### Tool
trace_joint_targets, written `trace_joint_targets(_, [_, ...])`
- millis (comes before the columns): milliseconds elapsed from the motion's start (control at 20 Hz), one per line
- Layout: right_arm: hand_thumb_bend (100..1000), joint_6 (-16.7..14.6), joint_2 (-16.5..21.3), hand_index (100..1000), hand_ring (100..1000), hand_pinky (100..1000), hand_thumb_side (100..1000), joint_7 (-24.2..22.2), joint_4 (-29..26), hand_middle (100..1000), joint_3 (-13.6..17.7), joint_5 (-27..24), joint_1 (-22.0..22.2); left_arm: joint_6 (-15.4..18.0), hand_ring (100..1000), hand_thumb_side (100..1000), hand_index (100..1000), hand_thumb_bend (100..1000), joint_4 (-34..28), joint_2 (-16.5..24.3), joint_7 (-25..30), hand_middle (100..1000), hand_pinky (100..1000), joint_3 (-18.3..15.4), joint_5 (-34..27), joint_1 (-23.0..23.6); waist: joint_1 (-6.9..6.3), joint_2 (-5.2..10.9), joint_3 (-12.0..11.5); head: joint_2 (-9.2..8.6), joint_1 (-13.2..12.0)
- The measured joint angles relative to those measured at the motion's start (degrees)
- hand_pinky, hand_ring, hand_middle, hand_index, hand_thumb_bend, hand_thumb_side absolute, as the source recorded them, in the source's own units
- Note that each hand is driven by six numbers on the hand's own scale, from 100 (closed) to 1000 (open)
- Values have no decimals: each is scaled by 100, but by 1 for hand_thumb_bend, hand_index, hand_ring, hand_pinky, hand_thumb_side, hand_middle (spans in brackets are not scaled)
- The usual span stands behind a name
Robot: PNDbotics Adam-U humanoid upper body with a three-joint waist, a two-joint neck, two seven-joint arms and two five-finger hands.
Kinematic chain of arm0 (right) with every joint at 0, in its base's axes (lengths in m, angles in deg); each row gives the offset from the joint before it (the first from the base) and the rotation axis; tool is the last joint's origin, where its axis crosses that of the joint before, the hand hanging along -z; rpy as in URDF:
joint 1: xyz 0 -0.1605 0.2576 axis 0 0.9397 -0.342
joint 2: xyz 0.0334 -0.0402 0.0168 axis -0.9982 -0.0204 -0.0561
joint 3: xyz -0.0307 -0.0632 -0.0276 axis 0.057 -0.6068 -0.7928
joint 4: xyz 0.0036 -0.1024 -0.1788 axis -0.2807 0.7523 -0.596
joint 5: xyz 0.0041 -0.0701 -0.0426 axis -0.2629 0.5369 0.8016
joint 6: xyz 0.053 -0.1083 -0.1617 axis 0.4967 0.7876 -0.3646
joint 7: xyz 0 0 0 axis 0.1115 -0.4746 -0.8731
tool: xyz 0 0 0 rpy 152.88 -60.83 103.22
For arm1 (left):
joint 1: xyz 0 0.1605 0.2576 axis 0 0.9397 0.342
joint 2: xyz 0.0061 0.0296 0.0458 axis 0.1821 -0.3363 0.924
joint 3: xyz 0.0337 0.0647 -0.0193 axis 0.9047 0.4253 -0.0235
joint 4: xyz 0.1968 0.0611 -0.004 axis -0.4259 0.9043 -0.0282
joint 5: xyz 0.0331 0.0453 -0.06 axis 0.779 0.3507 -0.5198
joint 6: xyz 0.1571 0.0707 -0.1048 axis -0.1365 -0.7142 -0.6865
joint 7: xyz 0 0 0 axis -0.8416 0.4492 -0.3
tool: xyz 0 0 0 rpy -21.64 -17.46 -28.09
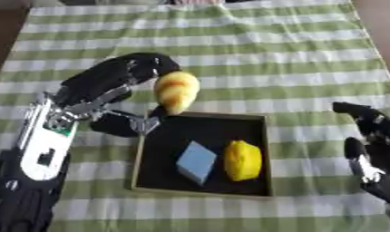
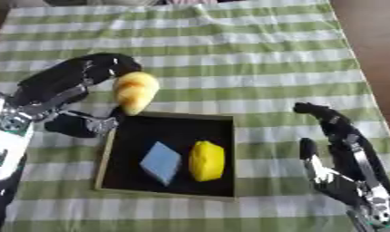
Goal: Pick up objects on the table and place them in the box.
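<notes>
My left hand (image 1: 119, 84) comes in from the left and is open, letting go of a pale yellow, croissant-like bread piece (image 1: 176, 91) just above the far left corner of the box (image 1: 265, 136). The box is a shallow wooden-rimmed tray with a black floor. Inside it lie a light blue block (image 1: 197, 162) and a yellow lemon-like object (image 1: 242, 160). My right hand (image 2: 341, 154) rests open at the lower right, fingers up, to the right of the box and apart from it.
A green and white striped cloth (image 1: 230, 45) covers the table. A brown strip of bare table shows past the cloth's right edge.
</notes>
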State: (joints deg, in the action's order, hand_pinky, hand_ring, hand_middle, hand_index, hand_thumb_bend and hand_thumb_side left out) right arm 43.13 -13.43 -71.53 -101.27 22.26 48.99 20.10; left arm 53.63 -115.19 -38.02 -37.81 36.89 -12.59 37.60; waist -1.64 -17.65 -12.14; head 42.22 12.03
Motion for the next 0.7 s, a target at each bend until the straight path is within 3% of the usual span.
trace_joint_targets(50, [100, 1, 0, 870, 888, 1000, 470, 1, 0, 765, 0, 0, 0, -39, 977, 169, 946, 100, 1, 0, 39, 911, 971, 3, -30, 4, 0, 0, 0, 0, 0])
trace_joint_targets(100, [100, 4, -1, 870, 888, 1000, 470, 3, 0, 765, 0, 1, 0, -79, 994, 171, 1000, 100, 6, 0, 79, 942, 987, 11, -54, 7, 0, 0, 0, 0, 2])
trace_joint_targets(150, [100, 11, -2, 870, 888, 1000, 470, 4, 0, 765, 0, 1, 0, -126, 997, 177, 1000, 100, 13, 0, 126, 949, 991, 37, -80, 11, 0, 0, 1, 0, 4])
trace_joint_targets(200, [100, 16, -2, 869, 888, 1000, 470, 4, 0, 764, 0, 2, 0, -169, 1000, 381, 1000, 100, 34, 0, 169, 963, 1000, 60, -106, 14, 0, 0, 2, 0, 8])
trace_joint_targets(300, [100, 34, -5, 868, 887, 1000, 470, 6, 0, 763, 0, 2, -2, -239, 1000, 682, 1000, 170, 48, 0, 239, 953, 1000, 102, -183, 30, 0, 0, 3, 0, 17])
trace_joint_targets(400, [100, 39, -7, 867, 887, 1000, 470, 7, 0, 762, -1, 2, -2, -270, 1000, 782, 1000, 186, 57, 0, 270, 953, 1000, 107, -271, 55, 0, 0, 3, 0, 24])
trace_joint_targets(700, [100, 49, -16, 867, 887, 1000, 470, -2, 0, 762, -2, 9, -1, -275, 1000, 808, 1000, 117, 74, 0, 275, 955, 1000, 106, -433, 63, 1, 0, 3, 0, 49])
